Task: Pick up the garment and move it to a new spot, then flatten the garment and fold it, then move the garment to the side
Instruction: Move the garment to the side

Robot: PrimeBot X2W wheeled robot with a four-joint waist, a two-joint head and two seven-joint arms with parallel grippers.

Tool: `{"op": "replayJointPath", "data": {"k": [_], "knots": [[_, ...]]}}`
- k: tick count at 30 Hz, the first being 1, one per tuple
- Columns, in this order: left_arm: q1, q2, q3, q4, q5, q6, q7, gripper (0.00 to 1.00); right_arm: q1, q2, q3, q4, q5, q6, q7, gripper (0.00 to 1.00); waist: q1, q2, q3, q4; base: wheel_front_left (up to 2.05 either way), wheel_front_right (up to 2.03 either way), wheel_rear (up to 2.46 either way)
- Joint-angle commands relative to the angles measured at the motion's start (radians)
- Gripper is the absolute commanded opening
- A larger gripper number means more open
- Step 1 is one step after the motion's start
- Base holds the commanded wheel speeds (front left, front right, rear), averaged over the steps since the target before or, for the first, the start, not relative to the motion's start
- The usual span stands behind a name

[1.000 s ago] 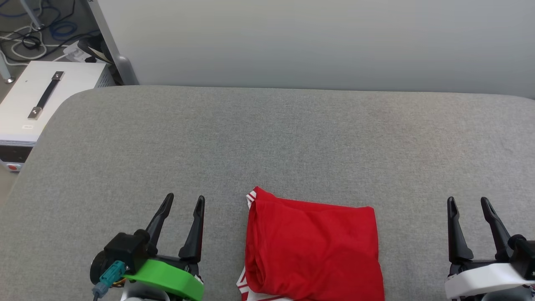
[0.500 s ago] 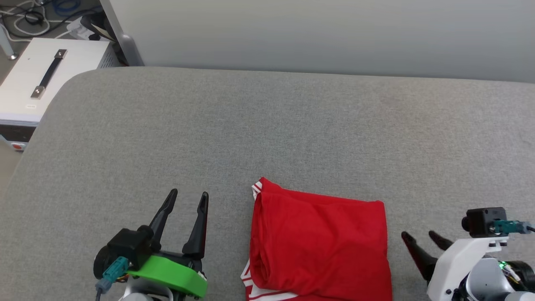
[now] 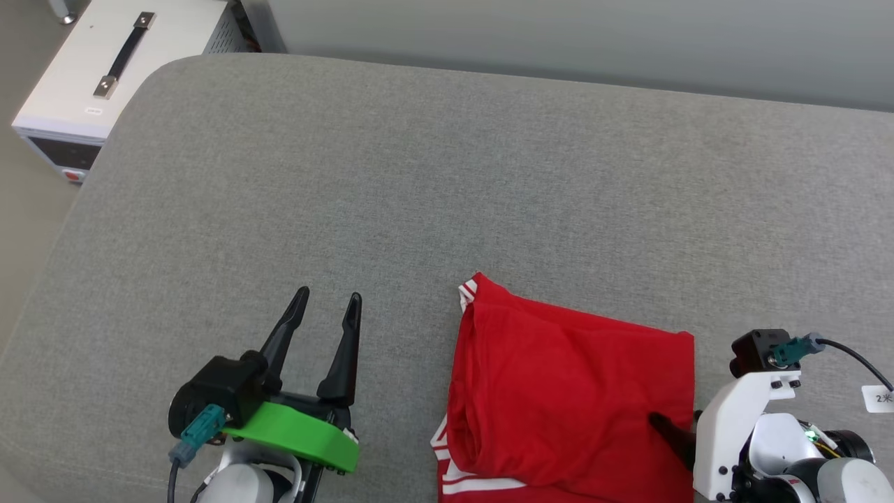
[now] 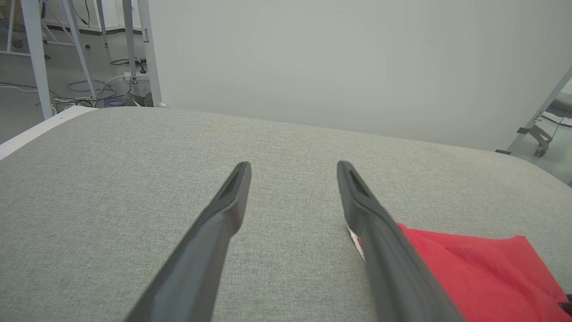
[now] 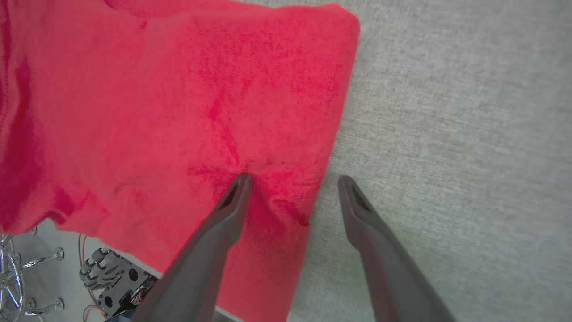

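Garment [image 3: 569, 398] is lying folded into a rough red rectangle near the front edge of the grey padded surface [image 3: 419, 175], right of centre. Striped trim is peeking out at its far-left corner and along its near-left side. A thicker rolled fold is running down the left side. The near end is running off the head view, so I am only guessing that the long axis lies front to back.

Right gripper [image 5: 295, 179] is standing open astride the garment's right edge. One finger is pressing a dimple into the cloth, the other is hanging over bare surface, and it is gripping nothing. Left gripper [image 3: 328, 293] is hovering open just left of the garment, apart from it, fingers pointing toward the far edge.

I am judging the cloth light, soft and limp, perhaps a little slick. A pinch on the top layer alone risks peeling the fold open. I am favouring a hold through all layers at the right edge.
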Motion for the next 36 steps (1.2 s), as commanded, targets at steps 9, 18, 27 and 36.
{"op": "replayJointPath", "data": {"k": [9, 18, 27, 36], "knots": [[-0.043, -0.013, -0.009, 0.002, 0.007, -0.003, -0.006, 1.00, -0.034, 0.012, 0.054, 0.105, -0.014, -0.001, 0.028, 1.00, 0.0000, -0.0001, 0.053, 0.052, 0.00, 0.00, 0.00], [-0.041, -0.005, -0.010, 0.016, 0.008, -0.003, -0.006, 1.00, -0.047, -0.052, 0.153, 0.167, 0.006, -0.001, -0.048, 0.00, 0.0000, -0.0001, 0.032, 0.044, 0.00, 0.00, 0.00], [-0.022, 0.015, -0.030, 0.027, -0.004, -0.003, -0.006, 1.00, -0.098, -0.202, 0.250, 0.119, 0.006, -0.001, -0.171, 0.00, 0.0000, -0.0001, -0.023, -0.029, 0.00, 0.00, 0.00], [-0.014, 0.026, -0.062, 0.025, -0.006, -0.003, -0.006, 1.00, -0.187, -0.473, 0.434, 0.063, 0.003, -0.001, -0.209, 0.00, 0.0000, -0.0001, -0.033, -0.174, 0.00, 0.00, 0.00]]}}
